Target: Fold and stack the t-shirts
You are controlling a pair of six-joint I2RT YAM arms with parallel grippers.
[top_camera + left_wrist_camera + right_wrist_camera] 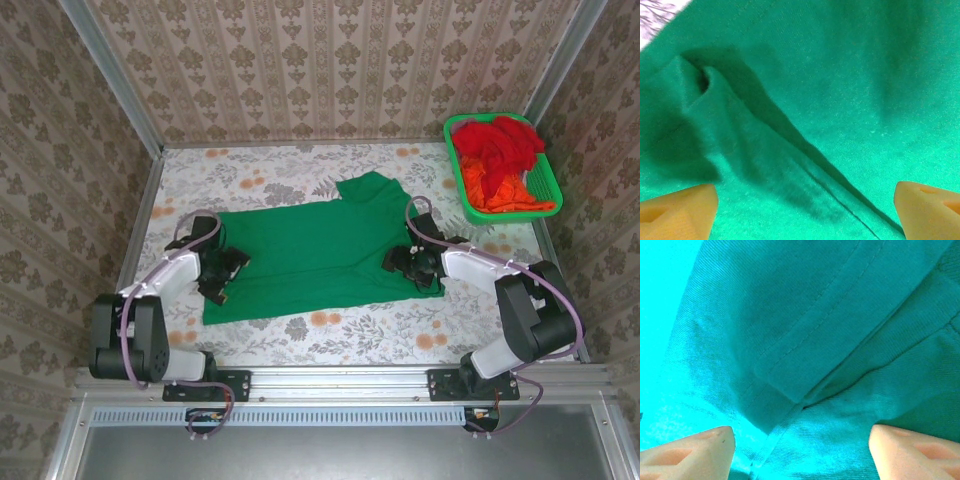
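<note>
the dark green t-shirt [310,255] is spread flat near the middle of the table [330,335], its long axis laid across the table from the left arm's side to the right arm's side, with one sleeve [372,190] pointed toward the back wall. the left gripper [226,272] is placed at the shirt's left end and the right gripper [413,264] at its right end, so each end is nearer its own arm and the cloth lies between the two tools. in the left wrist view the foam fingers [682,210] are set wide apart over rumpled green cloth, and nothing is pinched between them. in the right wrist view the pads [695,450] are likewise parted, over a stitched hem [815,335] folded onto the layer below, and nothing is held there either. whether the fingertips touch the cloth cannot be told. the red t-shirts [500,140] and an orange t-shirt [505,195] are heaped in the green mesh basket [552,205] at the far right corner, well apart from both grippers. a fold across the long axis is judged to be called for next, each end being gripped by the nearer arm.
</note>
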